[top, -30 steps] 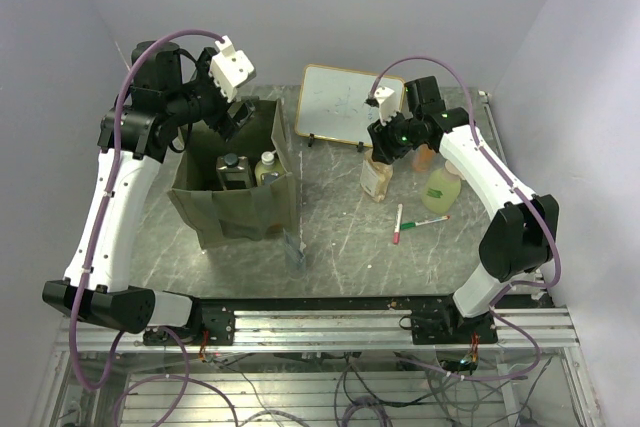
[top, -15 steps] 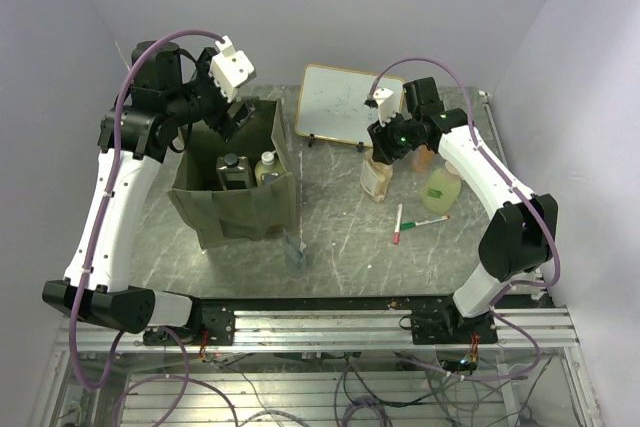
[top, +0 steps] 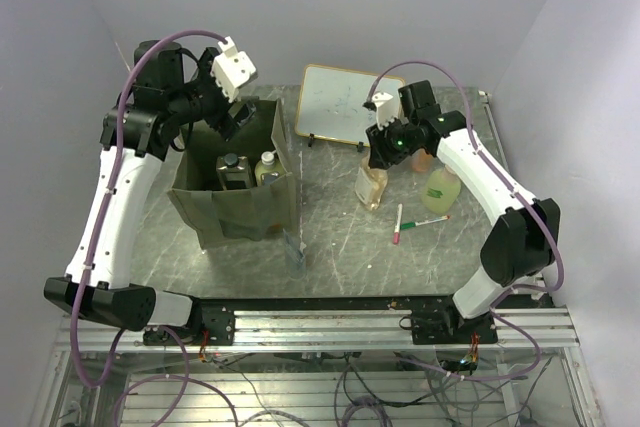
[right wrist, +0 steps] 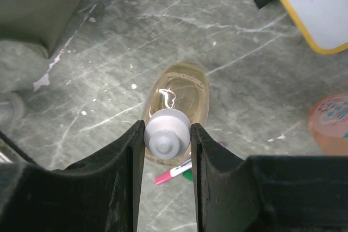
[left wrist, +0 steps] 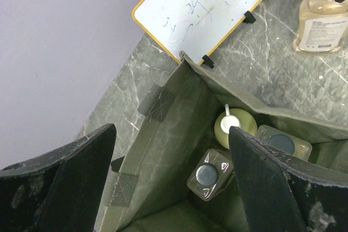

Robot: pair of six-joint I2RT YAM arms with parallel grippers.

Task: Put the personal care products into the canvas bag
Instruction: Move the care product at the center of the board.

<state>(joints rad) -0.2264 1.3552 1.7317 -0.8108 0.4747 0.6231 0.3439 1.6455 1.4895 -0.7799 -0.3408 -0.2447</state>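
The right gripper (right wrist: 167, 134) is pressed together on the grey-white cap (right wrist: 167, 129) of the clear amber plastic bottle (top: 371, 187), which hangs tilted beneath it. Whether the base touches the grey marble-pattern table (top: 340, 247) cannot be determined.

The left gripper (left wrist: 171, 134) is spread wide and holds nothing. It hovers over the 12 o'clock rim of the boxy olive-green canvas bag (top: 235, 212).

The bag stands upright and open-topped. It contains the yellow-green bottle with white cap (left wrist: 235, 126) and two clear dark-capped bottles (left wrist: 208, 175) (left wrist: 283, 142), grouped against its 3 o'clock wall.

From the amber bottle:
- 9 o'clock: the bag, across a bare strip of table.
- 11 o'clock: the yellow-framed whiteboard (top: 335, 102).
- 2 o'clock: the orange bottle with pink cap (top: 424, 158).
- 3 o'clock: the green pump bottle (top: 441, 187).
- 4 o'clock: the red and green marker pens (top: 398, 224).
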